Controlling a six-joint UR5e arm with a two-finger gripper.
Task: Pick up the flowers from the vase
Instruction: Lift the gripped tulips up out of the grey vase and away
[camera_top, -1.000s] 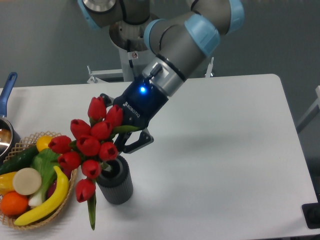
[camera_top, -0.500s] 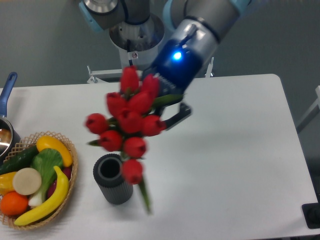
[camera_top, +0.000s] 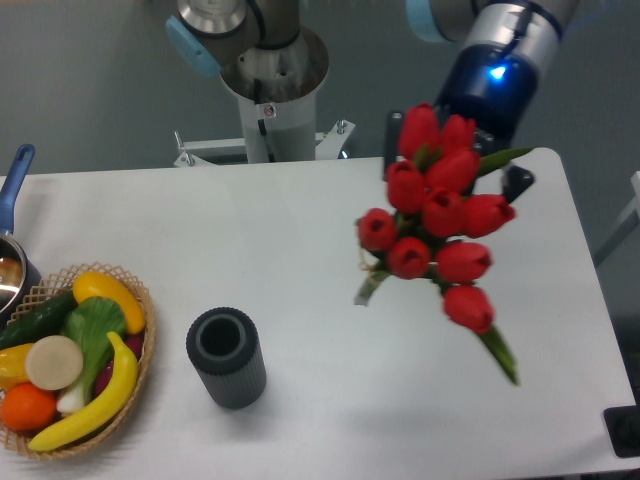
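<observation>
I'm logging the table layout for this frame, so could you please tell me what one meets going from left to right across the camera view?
Pot with the blue handle → wicker basket of fruit and vegetables → vase, empty and upright → flowers, held in the air by the gripper.

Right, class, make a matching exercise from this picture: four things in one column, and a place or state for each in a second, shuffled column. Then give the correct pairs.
Things:
1. flowers
2. vase
3. banana
4. pan

Places or states:
A. lying in the wicker basket
B. at the left edge of the picture, with a blue handle
C. standing on the table, mouth empty
D. held up in the air at the right, under the gripper

Pairs: 1-D, 2-C, 3-A, 4-B
</observation>
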